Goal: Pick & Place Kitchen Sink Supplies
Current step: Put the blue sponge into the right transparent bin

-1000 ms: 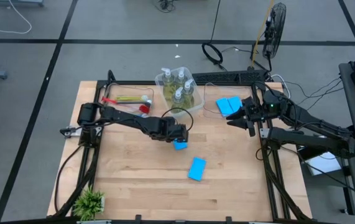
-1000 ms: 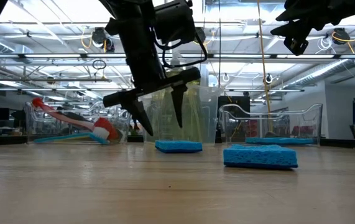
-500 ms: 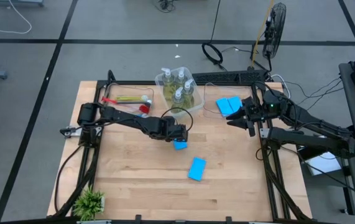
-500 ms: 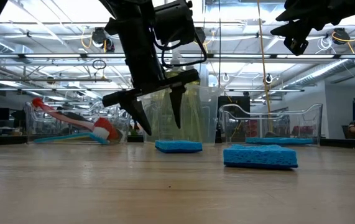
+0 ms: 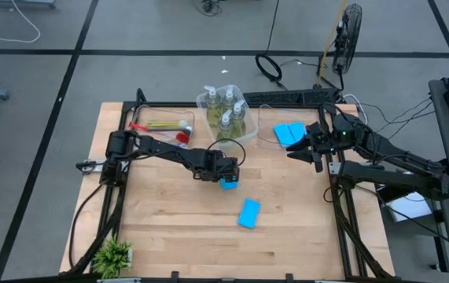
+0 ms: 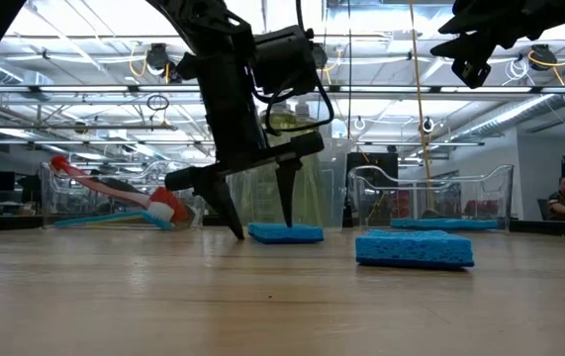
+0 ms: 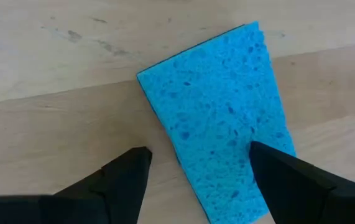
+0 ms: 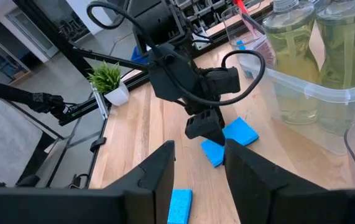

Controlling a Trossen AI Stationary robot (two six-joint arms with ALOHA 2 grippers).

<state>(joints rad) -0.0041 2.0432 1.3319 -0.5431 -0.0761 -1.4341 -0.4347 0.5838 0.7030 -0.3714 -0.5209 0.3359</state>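
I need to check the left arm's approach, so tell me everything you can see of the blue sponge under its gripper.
The sponge is a flat, bright-blue, porous rectangle lying on the wooden table near its middle, skewed to the table edges. The open left gripper stands over it, one finger off one long edge, the other over the sponge. Whether they touch it is unclear. Nothing else touches it.

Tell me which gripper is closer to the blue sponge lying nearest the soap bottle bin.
Left. The left gripper is right over that sponge, fingers open at the sponge's edges. The right gripper hovers far off by the table's right edge, beside the sponge bin.
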